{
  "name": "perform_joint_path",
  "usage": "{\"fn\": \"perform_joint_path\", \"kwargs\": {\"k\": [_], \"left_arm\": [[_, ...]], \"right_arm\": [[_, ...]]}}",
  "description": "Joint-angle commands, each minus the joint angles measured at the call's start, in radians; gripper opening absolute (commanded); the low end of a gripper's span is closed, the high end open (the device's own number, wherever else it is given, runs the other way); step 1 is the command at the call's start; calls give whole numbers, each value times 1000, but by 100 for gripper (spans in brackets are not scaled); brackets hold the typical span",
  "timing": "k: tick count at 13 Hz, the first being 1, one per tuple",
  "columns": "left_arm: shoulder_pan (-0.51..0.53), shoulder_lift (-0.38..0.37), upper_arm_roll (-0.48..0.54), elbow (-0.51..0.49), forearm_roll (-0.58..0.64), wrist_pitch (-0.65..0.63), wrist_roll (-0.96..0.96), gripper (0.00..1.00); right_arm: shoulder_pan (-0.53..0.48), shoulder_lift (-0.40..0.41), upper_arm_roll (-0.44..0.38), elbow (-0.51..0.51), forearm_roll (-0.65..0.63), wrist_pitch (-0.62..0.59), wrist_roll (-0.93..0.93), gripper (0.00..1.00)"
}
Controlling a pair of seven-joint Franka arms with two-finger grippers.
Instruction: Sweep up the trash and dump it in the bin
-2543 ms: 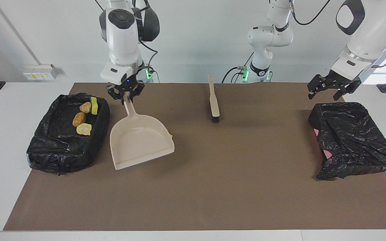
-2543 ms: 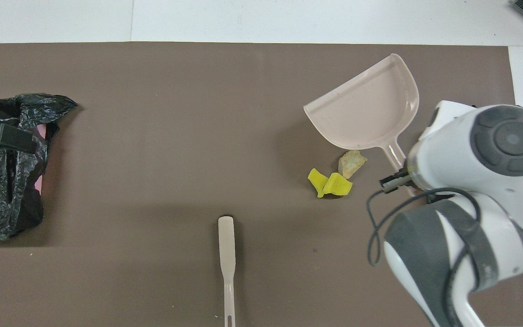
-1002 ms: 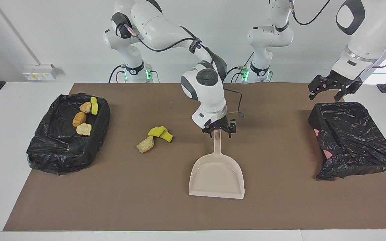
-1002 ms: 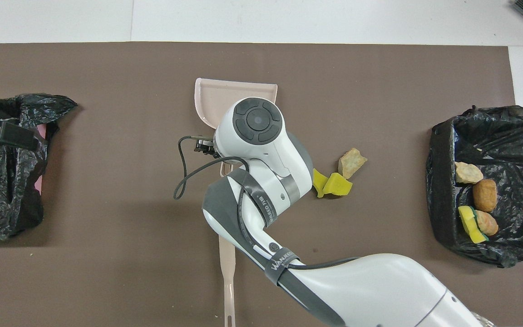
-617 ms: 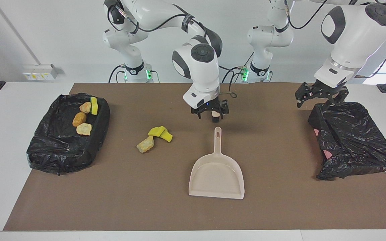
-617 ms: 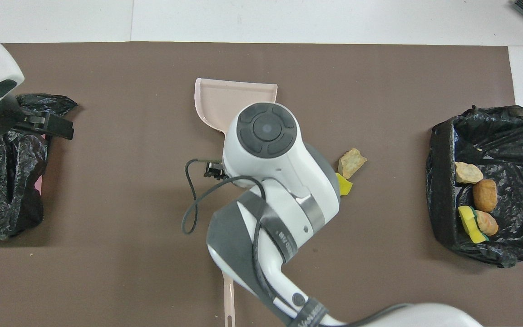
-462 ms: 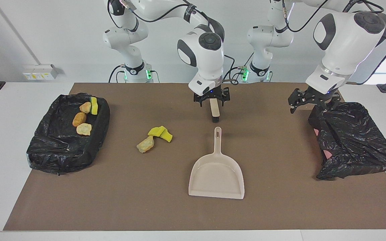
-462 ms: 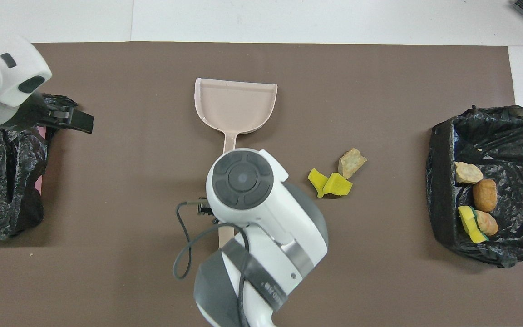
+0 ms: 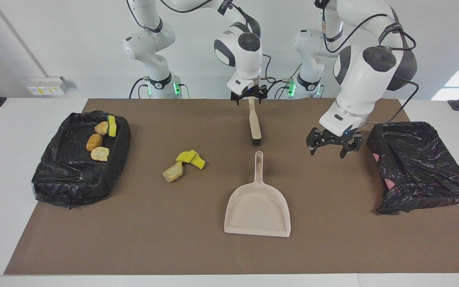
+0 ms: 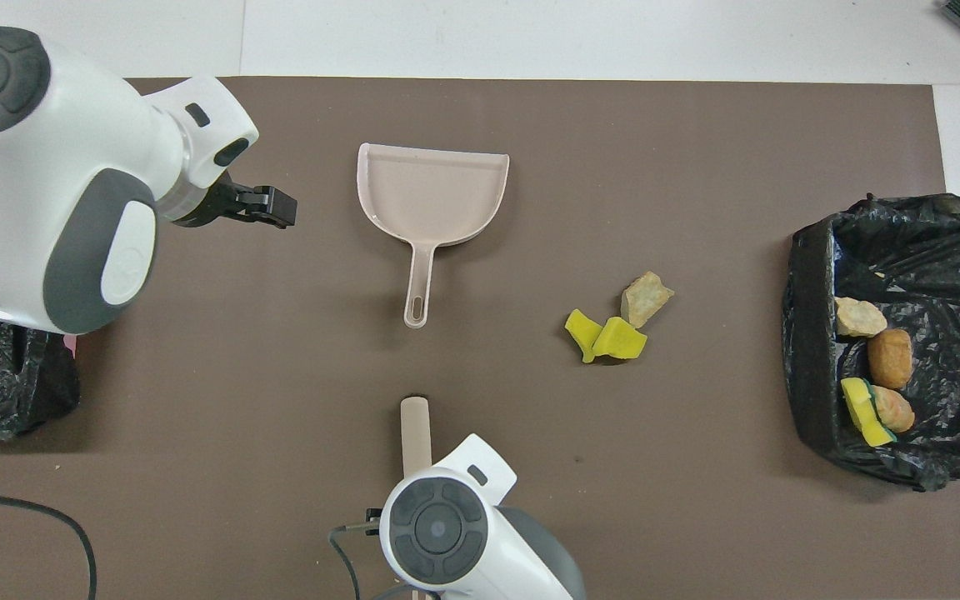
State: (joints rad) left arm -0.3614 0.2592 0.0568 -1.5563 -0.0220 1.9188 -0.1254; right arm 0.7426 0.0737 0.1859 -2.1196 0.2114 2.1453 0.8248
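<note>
Since half a second ago, we see the left gripper (image 9: 335, 146) has swung from the black bin (image 9: 416, 163) over the mat (image 9: 333, 239), claw spread and empty. We find the right gripper (image 9: 248, 97) spread over the brush (image 9: 254, 123) handle tip, not pinching it. Three trash pieces (image 9: 184, 162) lie near the dustpan (image 9: 258, 207); four sit in the other bin (image 9: 79, 159)

From overhead, the right wrist hides most of the brush (image 10: 415, 433), and the left arm covers part of one bin (image 10: 5, 383). We read no writing
</note>
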Motion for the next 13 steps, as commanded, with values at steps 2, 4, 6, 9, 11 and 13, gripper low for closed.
{"fn": "perform_joint_path", "kwargs": {"k": [2, 4, 6, 9, 11, 13], "left_arm": [[-103, 93, 17, -5, 5, 132, -120, 100], [-139, 121, 17, -17, 2, 155, -122, 100], [-177, 130, 15, -63, -4, 212, -175, 100], [-232, 126, 15, -133, -3, 246, -246, 100], [-275, 164, 17, -133, -3, 282, -249, 100], [-275, 169, 17, -120, -3, 267, -247, 100]], "right_arm": [[46, -6, -3, -92, 20, 90, 7, 100], [75, 12, -5, -109, 20, 107, 14, 100], [81, 2, -5, -115, 13, 81, 14, 100], [81, 1, -3, -115, 13, 79, 17, 15], [74, 12, -5, -108, 14, 87, 25, 0], [69, 14, -6, -102, 7, 70, 22, 0]]}}
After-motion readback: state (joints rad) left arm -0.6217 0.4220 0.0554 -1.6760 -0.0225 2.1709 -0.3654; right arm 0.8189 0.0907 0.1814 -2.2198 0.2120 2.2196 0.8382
